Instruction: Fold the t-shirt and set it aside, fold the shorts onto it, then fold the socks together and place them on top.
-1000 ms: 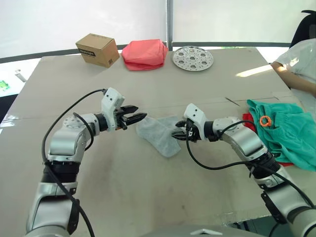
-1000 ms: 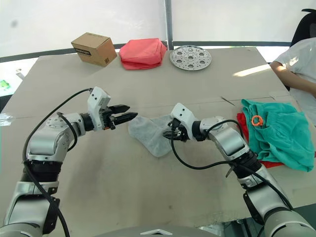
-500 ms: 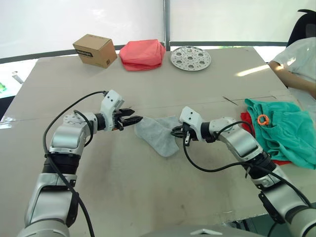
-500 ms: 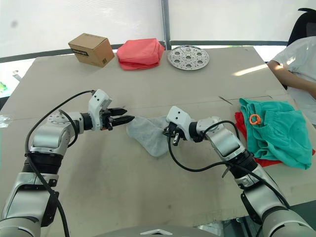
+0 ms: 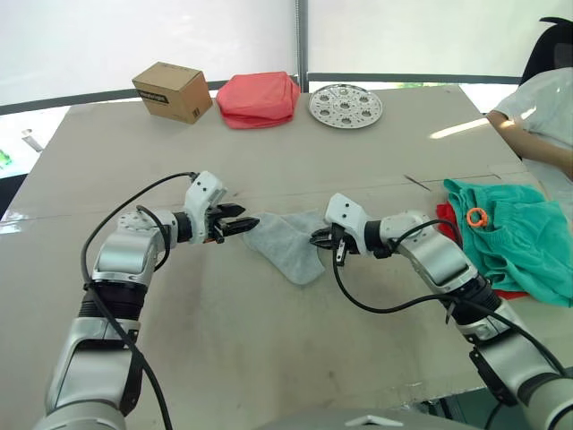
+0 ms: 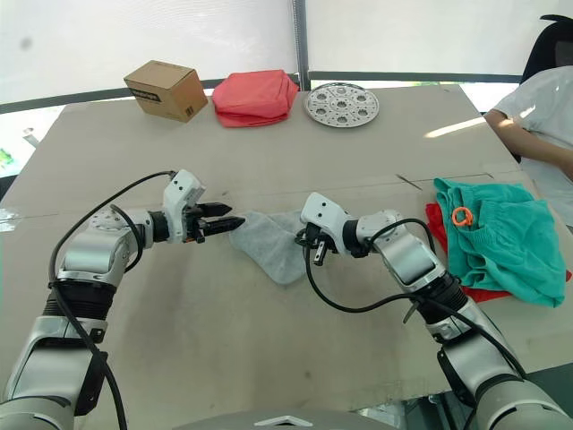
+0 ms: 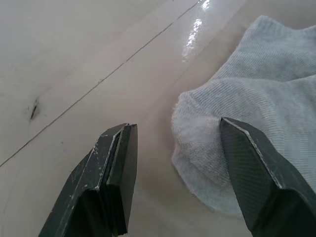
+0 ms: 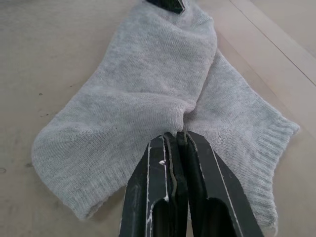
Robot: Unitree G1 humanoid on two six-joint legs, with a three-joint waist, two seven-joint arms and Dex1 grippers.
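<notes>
The socks (image 5: 286,244) lie overlapped and flat on the tan surface (image 5: 269,358) between the two arms, in the middle of the scene. The left gripper (image 7: 177,138) has its jaws spread wide at the socks' left end, one finger over the fabric edge and the other on bare surface, nothing clamped. The right gripper (image 8: 175,148) has its jaws pressed together at the socks' right edge, pinching a fold of the grey fabric. To the right, the teal shorts (image 5: 515,237) lie on the red t-shirt (image 5: 450,221). At the far edge stand a cardboard box (image 5: 173,90), a salmon-pink bundle (image 5: 261,98) and a perforated metal disc (image 5: 346,105).
</notes>
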